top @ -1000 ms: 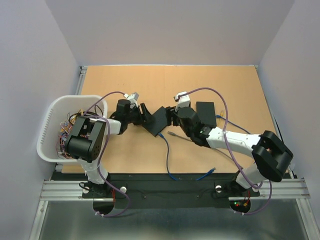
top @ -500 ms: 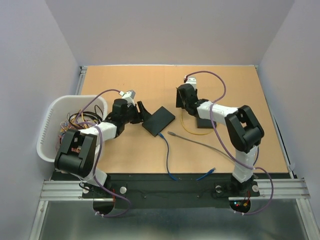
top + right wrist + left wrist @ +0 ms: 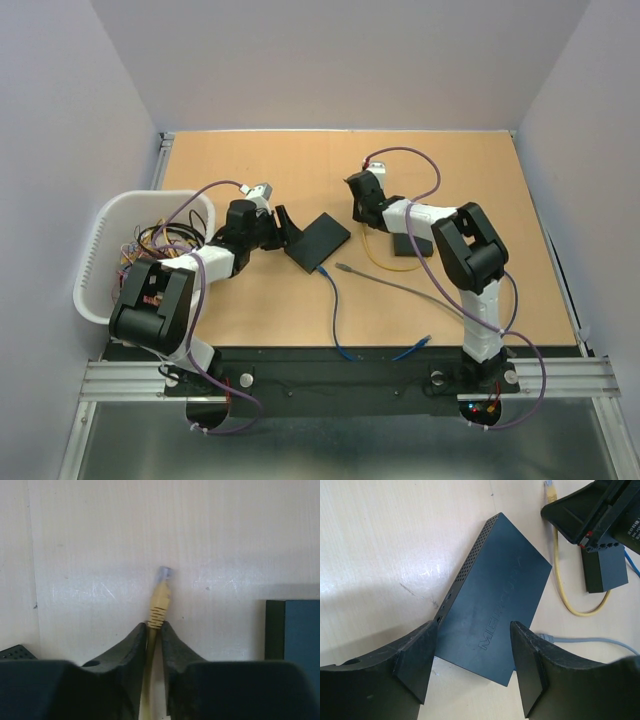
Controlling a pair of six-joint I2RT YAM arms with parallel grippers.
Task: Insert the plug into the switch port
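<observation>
The switch (image 3: 318,241) is a flat dark box lying on the wooden table, and in the left wrist view the switch (image 3: 495,610) fills the middle. My left gripper (image 3: 285,225) stands open at its left end, and the left gripper (image 3: 472,632) has one finger on each side of the near corner without touching it. My right gripper (image 3: 354,186) is behind the switch, low over the table. The right gripper (image 3: 154,626) is shut on the yellow cable just behind the plug (image 3: 161,592), which sticks out ahead of the fingertips. The plug (image 3: 550,489) also shows in the left wrist view.
The yellow cable (image 3: 380,255) loops past a second small black box (image 3: 410,243). A grey cable (image 3: 400,285) runs off to the right from beside the switch, and a blue cable (image 3: 335,310) runs from the switch's near side to the front edge. A white basket (image 3: 100,250) of wires sits at the left.
The right arm came down behind the switch, and its jaws closed on the yellow cable behind the plug. The left gripper stayed open by the switch.
</observation>
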